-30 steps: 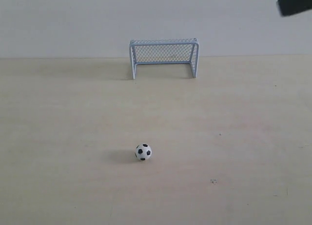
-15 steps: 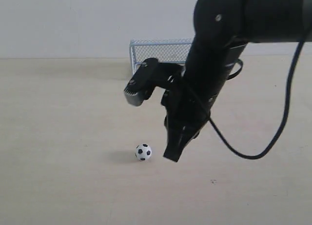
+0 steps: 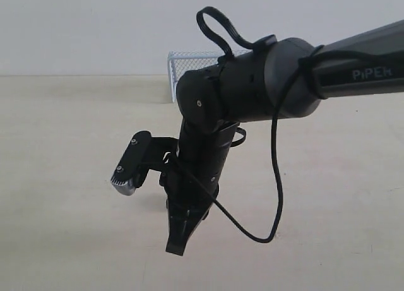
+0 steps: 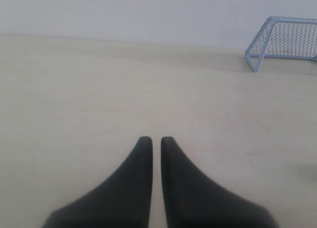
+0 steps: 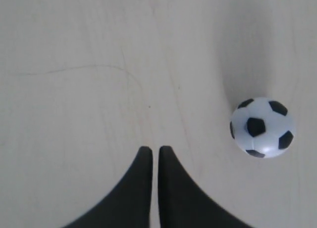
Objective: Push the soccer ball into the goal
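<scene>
Right wrist view, soccer ball (image 5: 262,127) resting on pale bench (image 5: 74,50), right gripper (image 5: 151,150) just beside the ball without contact, jaws pressed together, empty, left gripper (image 4: 152,140) likewise pressed together, goal (image 4: 287,40) well apart from it.

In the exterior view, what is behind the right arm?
Of the goal only the left post, most of the top bar and some of the net show; the right arm covers the rest. The soccer ball is hidden too; only the right wrist view shows it.
</scene>
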Robot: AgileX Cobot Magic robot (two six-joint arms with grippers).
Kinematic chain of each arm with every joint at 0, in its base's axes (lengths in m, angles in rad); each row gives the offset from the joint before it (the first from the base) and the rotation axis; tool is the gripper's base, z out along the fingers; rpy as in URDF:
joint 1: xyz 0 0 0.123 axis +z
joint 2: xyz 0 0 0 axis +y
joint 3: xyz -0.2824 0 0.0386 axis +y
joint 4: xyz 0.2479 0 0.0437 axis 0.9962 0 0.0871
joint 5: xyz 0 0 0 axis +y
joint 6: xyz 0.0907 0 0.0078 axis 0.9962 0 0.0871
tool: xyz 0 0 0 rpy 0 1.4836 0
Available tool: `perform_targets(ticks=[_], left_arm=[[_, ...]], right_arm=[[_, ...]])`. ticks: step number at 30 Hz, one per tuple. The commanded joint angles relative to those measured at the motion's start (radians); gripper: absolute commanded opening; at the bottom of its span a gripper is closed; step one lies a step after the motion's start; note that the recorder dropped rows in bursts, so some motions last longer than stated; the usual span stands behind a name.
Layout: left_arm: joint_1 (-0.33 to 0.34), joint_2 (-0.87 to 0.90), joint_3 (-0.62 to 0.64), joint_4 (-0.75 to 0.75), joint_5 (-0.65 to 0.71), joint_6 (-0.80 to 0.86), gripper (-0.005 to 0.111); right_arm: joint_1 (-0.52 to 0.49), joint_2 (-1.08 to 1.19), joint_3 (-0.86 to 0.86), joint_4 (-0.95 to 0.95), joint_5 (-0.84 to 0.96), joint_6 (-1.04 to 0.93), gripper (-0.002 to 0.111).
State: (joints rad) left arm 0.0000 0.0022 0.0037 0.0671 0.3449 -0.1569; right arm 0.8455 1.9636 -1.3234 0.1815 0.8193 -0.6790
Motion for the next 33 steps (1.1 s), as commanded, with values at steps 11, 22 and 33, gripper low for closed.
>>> perform_targets(ticks=[11, 22, 33], left_arm=[[0.002, -0.002, -0.004, -0.005, -0.005, -0.008, 0.006], [0.002, -0.002, -0.004, -0.005, -0.005, -0.008, 0.006], [0.002, -0.002, -0.004, -0.005, -0.005, -0.008, 0.006]], right_arm=[[0.001, 0.004, -0.002, 0.079, 0.006, -0.175, 0.0], [0.001, 0.023, -0.002, 0.079, -0.027, -0.205, 0.0], [0.001, 0.044, -0.002, -0.006, -0.031, -0.149, 0.0]])
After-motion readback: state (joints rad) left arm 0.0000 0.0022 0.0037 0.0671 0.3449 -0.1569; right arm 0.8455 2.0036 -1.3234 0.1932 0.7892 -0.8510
